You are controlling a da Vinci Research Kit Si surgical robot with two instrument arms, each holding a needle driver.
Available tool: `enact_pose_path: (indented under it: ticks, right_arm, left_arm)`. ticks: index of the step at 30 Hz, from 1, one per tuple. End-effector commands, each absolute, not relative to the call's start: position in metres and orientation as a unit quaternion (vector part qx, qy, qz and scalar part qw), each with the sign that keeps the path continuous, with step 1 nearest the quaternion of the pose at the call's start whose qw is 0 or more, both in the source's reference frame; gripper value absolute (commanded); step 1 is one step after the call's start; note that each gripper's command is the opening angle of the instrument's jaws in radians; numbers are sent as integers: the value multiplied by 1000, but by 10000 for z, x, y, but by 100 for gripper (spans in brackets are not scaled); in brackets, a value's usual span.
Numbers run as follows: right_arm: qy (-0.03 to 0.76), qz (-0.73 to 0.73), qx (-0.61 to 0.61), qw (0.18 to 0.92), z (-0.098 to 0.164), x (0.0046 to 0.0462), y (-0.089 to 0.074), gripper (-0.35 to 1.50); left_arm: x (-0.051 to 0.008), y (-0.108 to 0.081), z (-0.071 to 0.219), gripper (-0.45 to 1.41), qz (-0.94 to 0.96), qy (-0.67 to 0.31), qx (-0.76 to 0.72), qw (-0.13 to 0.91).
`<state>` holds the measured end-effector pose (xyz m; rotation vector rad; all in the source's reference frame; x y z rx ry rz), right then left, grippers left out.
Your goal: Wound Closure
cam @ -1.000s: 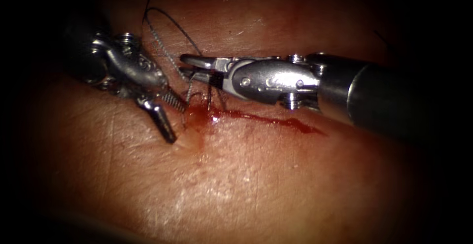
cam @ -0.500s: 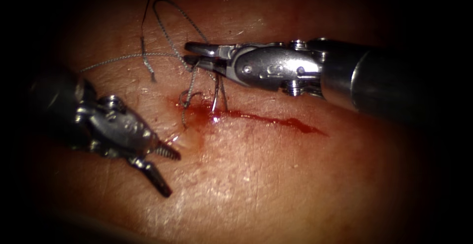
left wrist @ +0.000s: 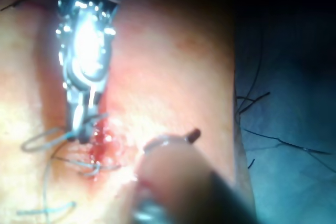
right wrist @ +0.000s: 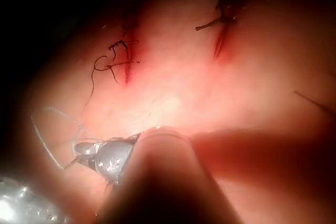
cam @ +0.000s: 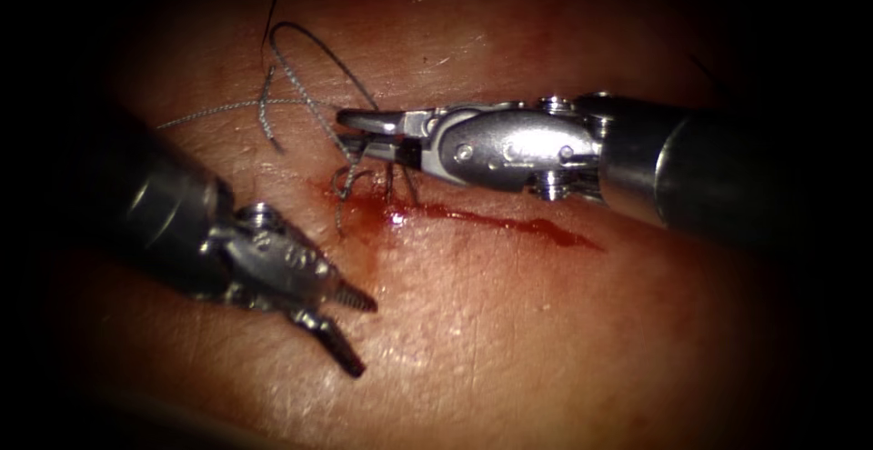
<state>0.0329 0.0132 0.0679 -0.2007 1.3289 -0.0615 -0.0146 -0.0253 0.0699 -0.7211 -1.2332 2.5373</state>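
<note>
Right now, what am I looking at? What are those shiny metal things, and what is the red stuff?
It is a practice robot with two thin arms, sewing a cut shut in a piece of pork, the tissue. Nobody is hurt. One picture looks down from above; the other two look along each arm from close up. The red line is the cut, with red fluid at its left end. The right claw pinches a curved needle that points down at the cut; I cannot tell if it is in. Grey thread loops beside it. The left claw is open and holds nothing.
</note>
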Motion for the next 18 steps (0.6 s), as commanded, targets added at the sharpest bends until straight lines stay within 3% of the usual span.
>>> enact_pose_path:
  ticks: [1, 18]
  right_arm:
    - [615, -22, -87, 783, 685, 335, 129, -35]
    - [612, 39, -56, 788, 678, 328, 138, -35]
  left_arm:
    - [-146, -262, 707, 79, 866, -421, -244, 113]
    - [-153, -271, 766, 78, 859, -434, -236, 135]
